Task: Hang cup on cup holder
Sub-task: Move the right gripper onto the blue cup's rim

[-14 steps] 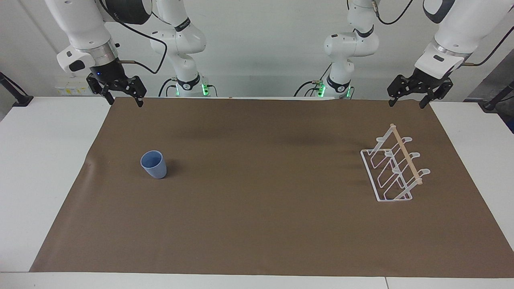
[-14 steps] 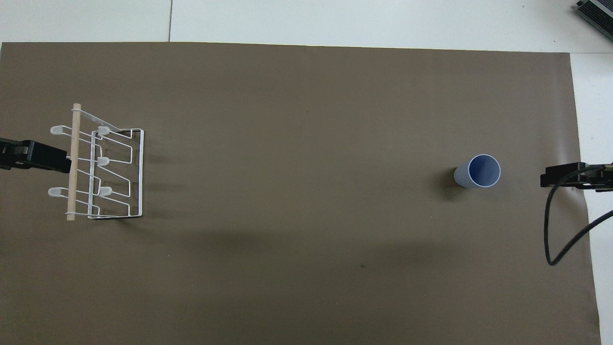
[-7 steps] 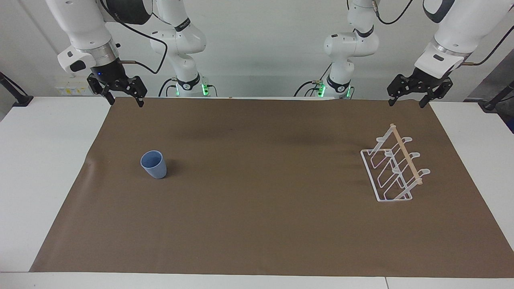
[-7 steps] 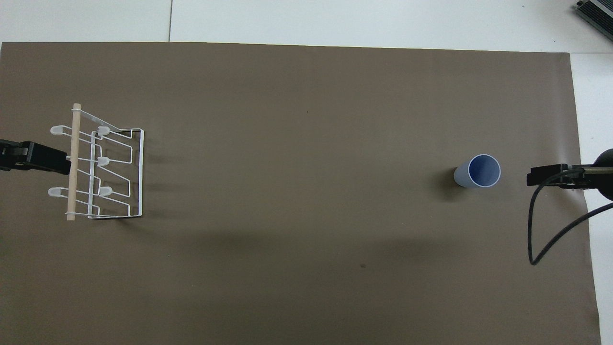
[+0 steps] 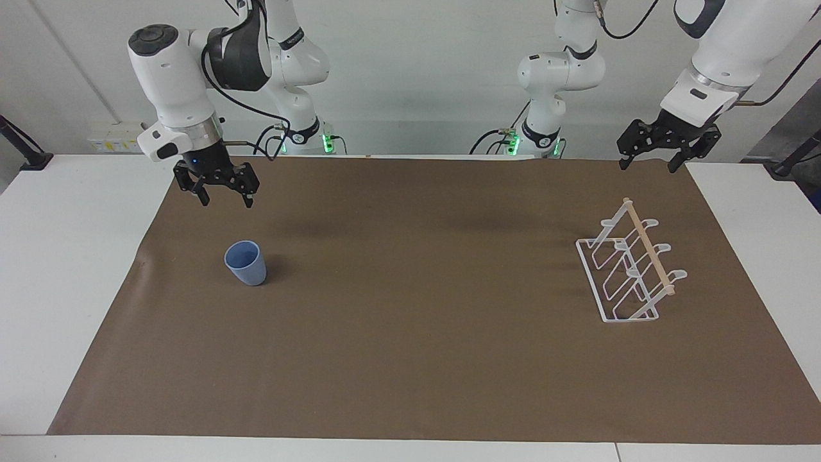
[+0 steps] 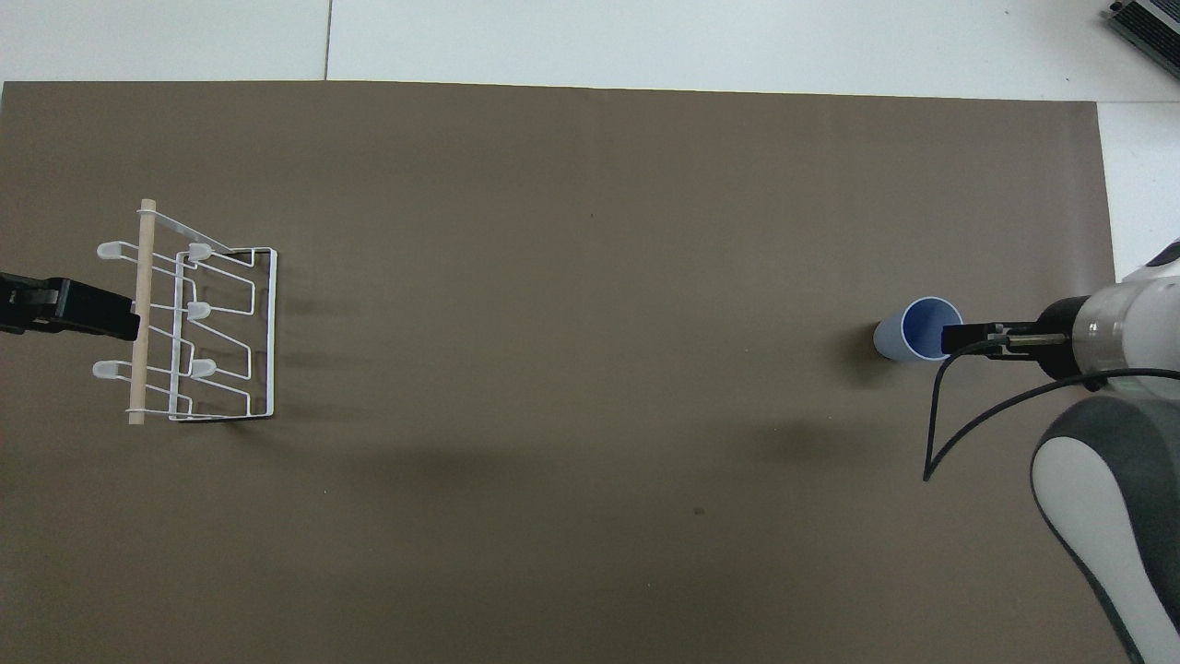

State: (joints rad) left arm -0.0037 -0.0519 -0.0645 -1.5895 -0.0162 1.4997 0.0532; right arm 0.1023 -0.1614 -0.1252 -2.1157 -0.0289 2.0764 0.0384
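**Right gripper above the cup, jaws apart**

The right gripper (image 5: 222, 199) hangs with jaws apart and empty, the light-blue cup (image 5: 245, 262) upright on the brown mat (image 5: 410, 359) just below them, untouched. The left gripper (image 5: 649, 164) waits, jaws apart, over the mat; the white wire cup holder (image 5: 632, 273) stands below, apart.

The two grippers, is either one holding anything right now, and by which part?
Nothing is held. The right gripper hangs open above the blue cup, not touching it. The left gripper waits open near the cup holder.
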